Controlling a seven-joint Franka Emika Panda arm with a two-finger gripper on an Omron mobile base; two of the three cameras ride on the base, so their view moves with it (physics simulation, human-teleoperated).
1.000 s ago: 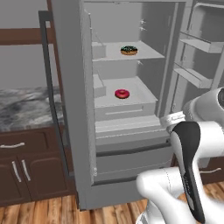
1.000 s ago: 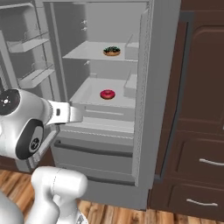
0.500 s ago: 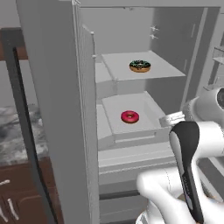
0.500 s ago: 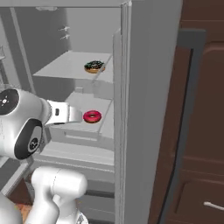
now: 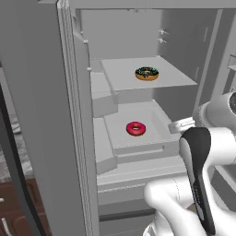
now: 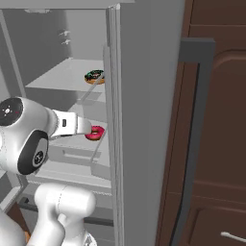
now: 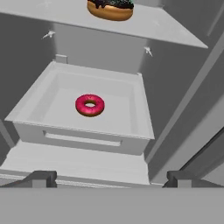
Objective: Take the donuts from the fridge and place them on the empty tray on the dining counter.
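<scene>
The tall grey fridge [image 5: 55, 115] is standing open. The red-frosted ring donut [image 7: 89, 105] is lying mid-floor in the shallow grey drawer bin [image 7: 140, 109]; the chocolate-frosted sprinkled donut [image 5: 146, 73] is sitting on the grey shelf [image 5: 120, 73] above, toward its front edge. The gripper [image 7: 109, 178] is hovering before the bin, jaws spread wide and empty.

Base cams flanking arm, hand cam close, all into open fridge [image 5: 138, 73].

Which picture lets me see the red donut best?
The hand view: the red donut lies whole and big in its grey bin, hole and all. The left base view shows it whole too, but smaller. In the right base view the arm covers part of it.
</scene>
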